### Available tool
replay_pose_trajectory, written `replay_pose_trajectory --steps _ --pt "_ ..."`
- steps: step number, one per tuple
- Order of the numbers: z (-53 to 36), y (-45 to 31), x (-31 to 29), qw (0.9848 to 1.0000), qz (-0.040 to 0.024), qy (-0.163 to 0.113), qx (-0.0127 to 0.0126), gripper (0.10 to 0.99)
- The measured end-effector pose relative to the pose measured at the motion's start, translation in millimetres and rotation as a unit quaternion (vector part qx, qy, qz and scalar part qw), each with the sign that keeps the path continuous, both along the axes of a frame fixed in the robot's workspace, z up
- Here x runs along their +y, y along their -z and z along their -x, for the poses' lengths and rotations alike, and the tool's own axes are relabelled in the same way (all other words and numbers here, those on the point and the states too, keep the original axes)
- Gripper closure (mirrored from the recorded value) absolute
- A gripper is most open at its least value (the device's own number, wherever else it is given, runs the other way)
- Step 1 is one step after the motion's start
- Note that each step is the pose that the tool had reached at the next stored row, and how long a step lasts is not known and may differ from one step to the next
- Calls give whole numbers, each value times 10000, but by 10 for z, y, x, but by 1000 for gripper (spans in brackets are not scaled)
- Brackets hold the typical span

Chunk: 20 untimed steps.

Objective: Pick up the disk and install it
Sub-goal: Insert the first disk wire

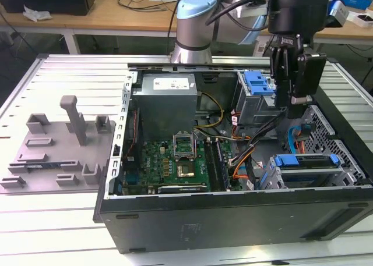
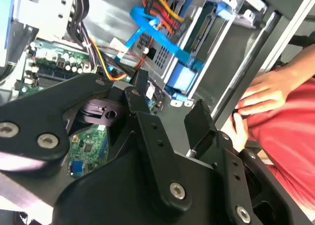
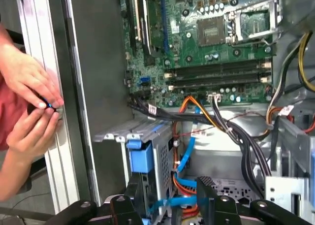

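gripper (image 3: 172, 198) open wide, empty; hovers over cables beside disk (image 1: 304, 168), no contact, disk sits inside pc case (image 1: 233, 216).

An open computer case (image 1: 233, 219) lies on the table (image 1: 52, 231), a moulded tray (image 1: 58, 149) just beside it at the exterior view's left. Inside, the motherboard (image 1: 175, 161) lies in the middle, the power supply (image 1: 166, 100) behind it. At the exterior view's right, the near drive cage (image 1: 291, 181) holds the disk (image 1: 306, 161); the gripper (image 1: 291, 106) hangs above, before a second cage (image 1: 250, 103). A person's hands (image 3: 29, 82) sit outside the case wall
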<state>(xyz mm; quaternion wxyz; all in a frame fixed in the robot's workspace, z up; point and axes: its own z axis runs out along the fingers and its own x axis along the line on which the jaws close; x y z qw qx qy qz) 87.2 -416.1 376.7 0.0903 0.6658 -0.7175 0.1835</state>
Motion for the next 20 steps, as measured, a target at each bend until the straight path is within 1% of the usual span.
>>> replay_pose_trajectory --steps 2,4,5,7,10,11,12,13,14,16,17,20 --pt "-71 -1 16 10000 13 34 0 510" --pt "-122 -1 23 10000 28 60 0 510" --pt "-172 0 29 10000 44 82 0 510" --pt "-294 1 36 9999 106 125 0 510" --pt "-392 4 40 9997 169 161 0 510" --pt "-420 6 41 9997 186 171 -1 525" --pt "-468 8 43 9996 219 191 -1 592" --pt "-498 10 45 9995 237 200 -1 592" --pt "-524 12 46 9995 254 208 -1 663" --pt "-575 20 51 9993 301 228 -1 663" --pt "-581 26 56 9992 322 238 -1 663" --pt "-577 57 61 9992 327 243 -1 663"
